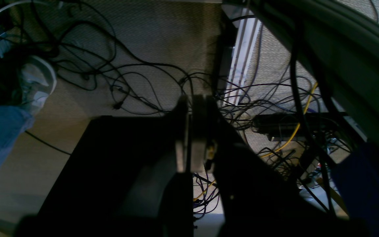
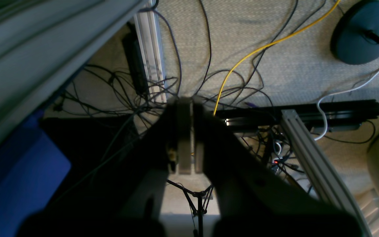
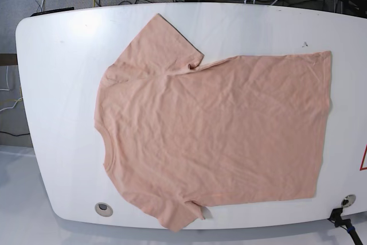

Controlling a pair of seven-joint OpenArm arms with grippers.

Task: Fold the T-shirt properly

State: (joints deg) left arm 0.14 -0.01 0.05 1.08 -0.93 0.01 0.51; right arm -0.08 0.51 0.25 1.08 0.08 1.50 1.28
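On table [image 3: 51, 84] T-shirt [image 3: 218, 136] flat; wrist views: cables [image 1: 137, 75].

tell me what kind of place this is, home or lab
Most likely a robotics lab or test room, not a home. A T-shirt lies spread on a white table, loose cables tangle over a carpeted floor, and aluminium framing stands beside the rig.

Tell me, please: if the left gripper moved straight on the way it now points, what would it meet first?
The left gripper, shut, points down past the table toward the floor. Just beyond its tips lies a tangle of dark cables on the carpet, so it would probably meet those first, though depth is hard to judge.
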